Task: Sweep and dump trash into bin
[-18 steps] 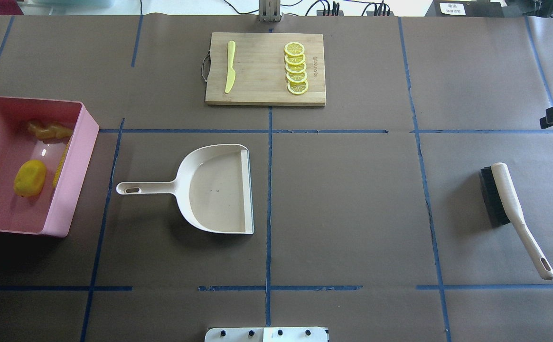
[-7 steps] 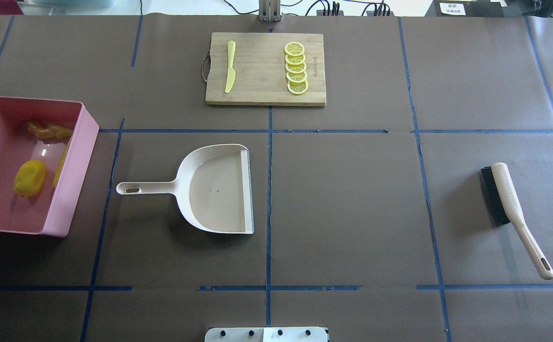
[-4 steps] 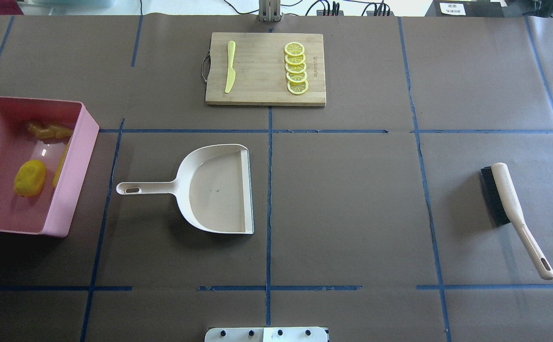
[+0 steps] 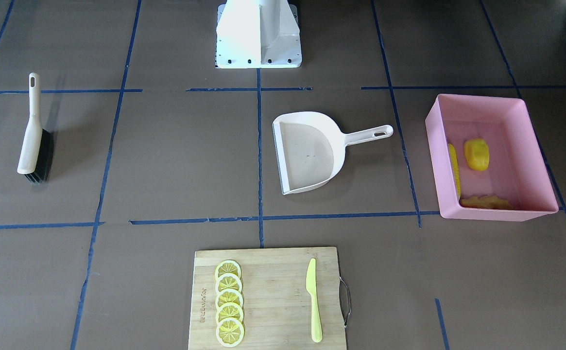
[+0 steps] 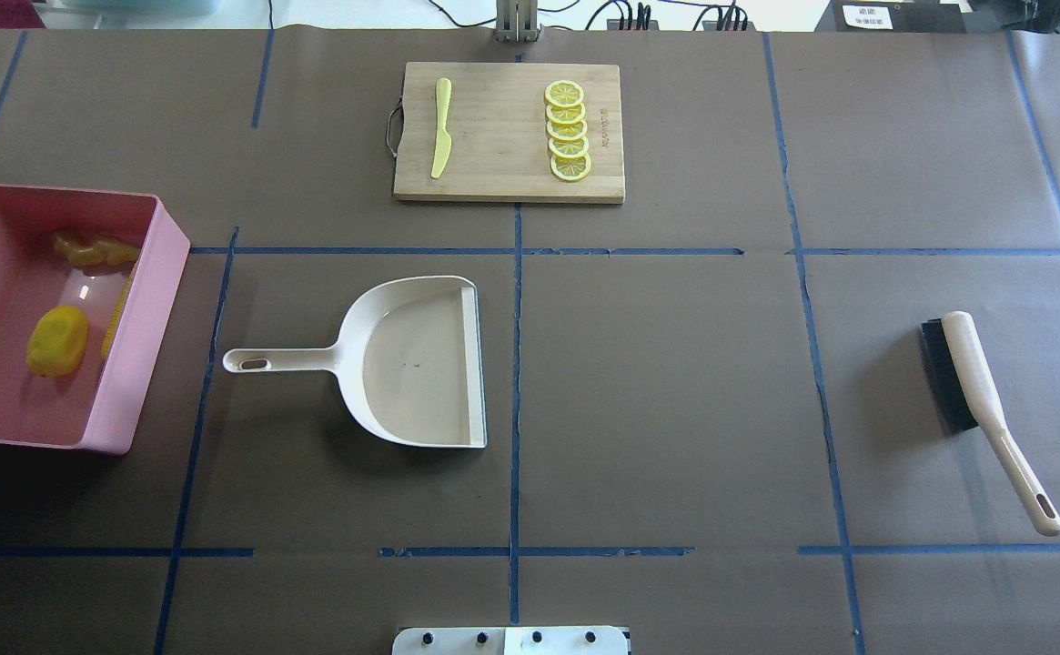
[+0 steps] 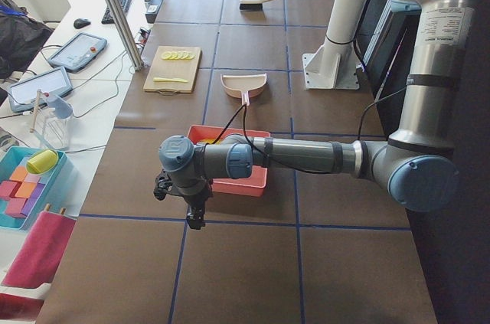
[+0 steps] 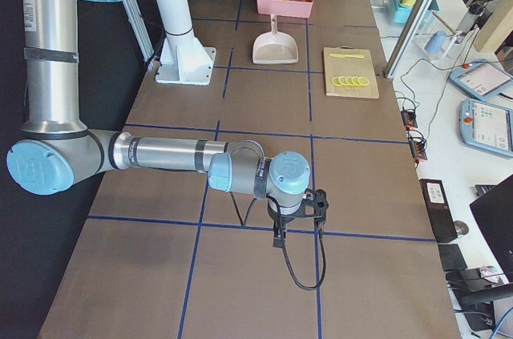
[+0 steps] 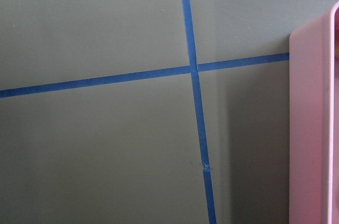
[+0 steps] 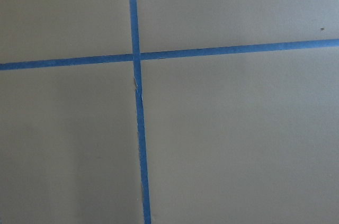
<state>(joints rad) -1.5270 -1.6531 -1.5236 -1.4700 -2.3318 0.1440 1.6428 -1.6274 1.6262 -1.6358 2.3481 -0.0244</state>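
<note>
Out over the worktop's ends hang both arms. The left tool (image 6: 195, 217) hangs just outside the bin (image 5: 147, 318), whose pink wall fills the edge of its wrist view. The right tool (image 7: 298, 223) hangs over bare paper and a tape cross, well apart from everything. Only the side views show them, so I cannot tell whether either is open or closed.

A couple of seconds ago the right tool's dark tip showed at the overhead view's right edge, beyond the brush (image 5: 975, 382). It is gone from that view now, and nothing else has moved.

In the middle row, the trash lies inside the bin: the potato (image 5: 57, 340) on the floor, the corn (image 5: 116, 314) along the inner wall, the ginger (image 5: 93, 249) at the far end. The dustpan (image 5: 411, 364) lies empty and flat near the centre, the brush on its side far to the right.

Farthest off, the board (image 5: 502, 136) carries the lemon slices (image 5: 568, 132) and knife (image 5: 441, 127).

With the pan empty, the tools set down and the arms clear, the job looks finished.
</note>
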